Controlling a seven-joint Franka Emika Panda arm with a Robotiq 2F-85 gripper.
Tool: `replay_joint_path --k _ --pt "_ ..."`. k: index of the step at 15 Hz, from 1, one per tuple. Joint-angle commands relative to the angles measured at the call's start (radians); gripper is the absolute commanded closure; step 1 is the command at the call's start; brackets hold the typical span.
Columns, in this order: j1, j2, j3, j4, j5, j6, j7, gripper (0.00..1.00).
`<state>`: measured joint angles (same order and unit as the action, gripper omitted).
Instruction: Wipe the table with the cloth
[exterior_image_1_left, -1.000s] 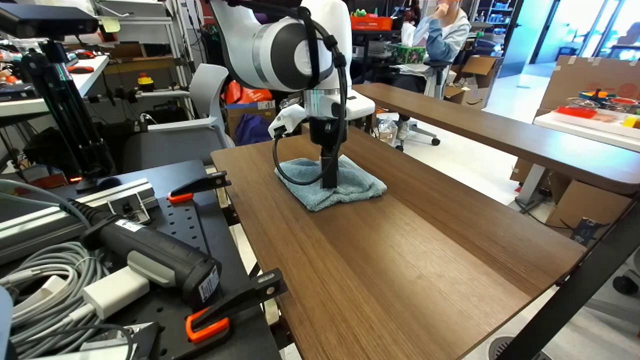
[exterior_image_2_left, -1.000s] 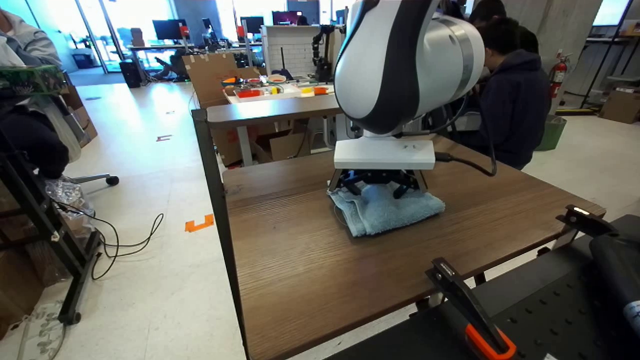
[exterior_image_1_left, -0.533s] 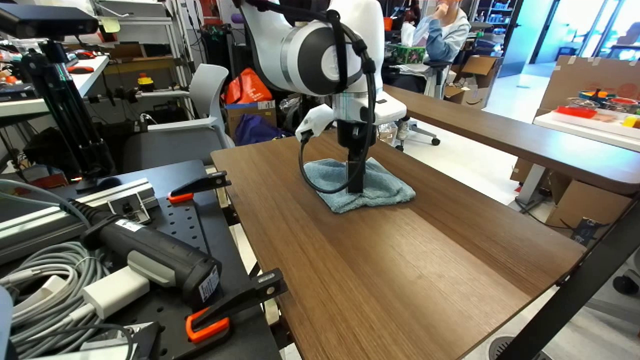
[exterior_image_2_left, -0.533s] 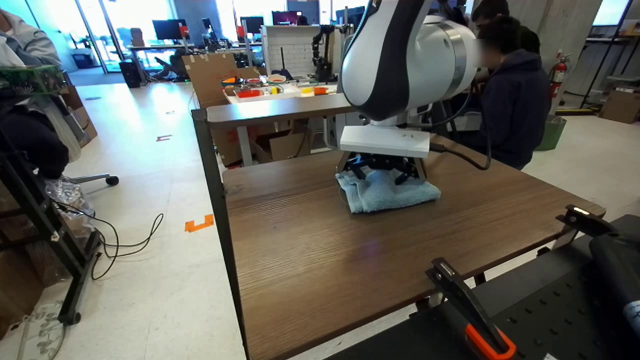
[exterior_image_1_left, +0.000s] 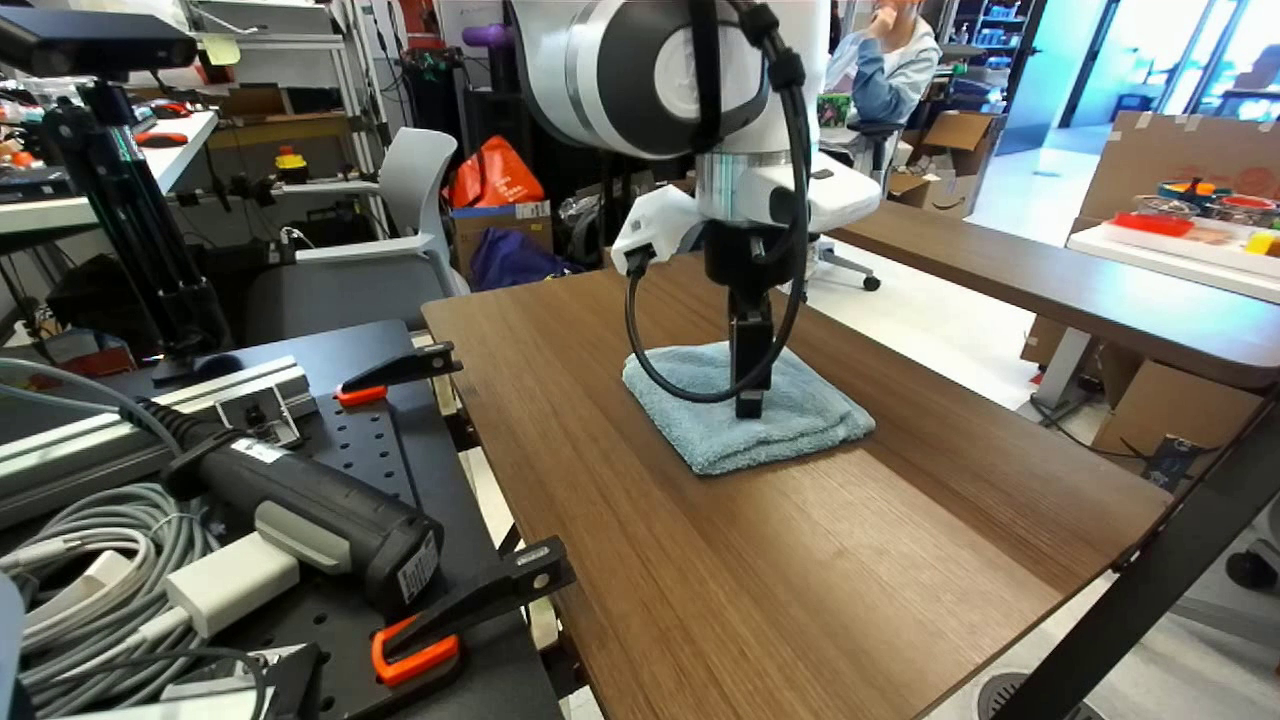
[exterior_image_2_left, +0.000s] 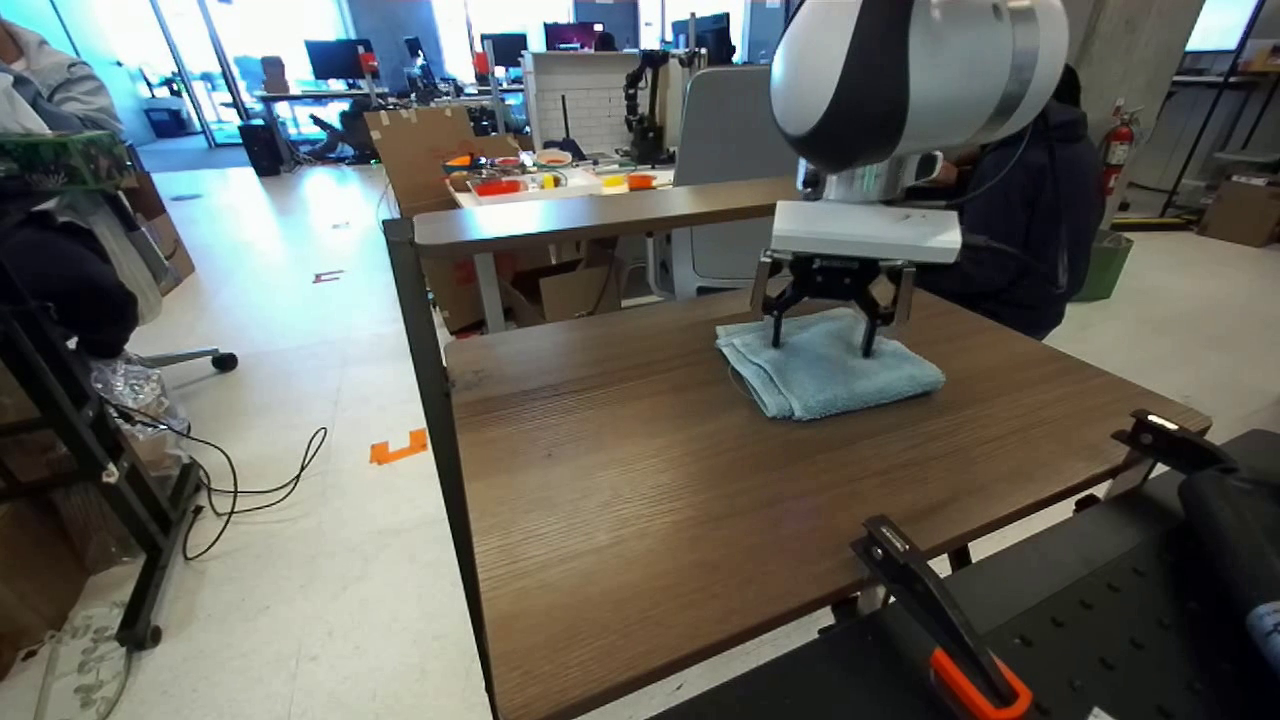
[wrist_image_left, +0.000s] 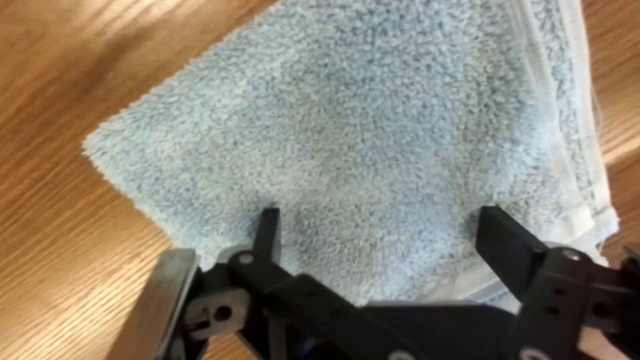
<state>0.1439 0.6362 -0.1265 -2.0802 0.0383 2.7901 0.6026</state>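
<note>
The folded, squarish terry washcloth (exterior_image_2_left: 825, 372) lies on the wood-grain counter (exterior_image_1_left: 780, 560), between the long edges and apart from every corner; no wiping marks show, so what is done cannot be told, though I judge the corners remain unwiped. Over its nubby, pale-hemmed blue-teal pile the jaws stand spread, gripping nothing; whether they touch is unclear.

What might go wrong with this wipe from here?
The tool is spread open over the cloth, with no pinch visible, so dragging might leave the cloth behind or twist it. The cloth's folded layers could open or bunch up when pushed. If the wipe runs toward the clamps beside the edge of the table, the tool could bump them.
</note>
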Motion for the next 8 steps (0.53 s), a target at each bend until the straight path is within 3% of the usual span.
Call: replay_joint_path --k 1,6,8 --pt "-0.087 -0.148 0.043 -0.143 0.073 0.013 -0.139 0.00" --pt "-0.213 -0.300 0.107 -0.266 0.204 -0.001 -0.310 0.00" --pt "-0.227 -0.351 0.100 -0.294 0.247 -0.039 -0.309 0.00"
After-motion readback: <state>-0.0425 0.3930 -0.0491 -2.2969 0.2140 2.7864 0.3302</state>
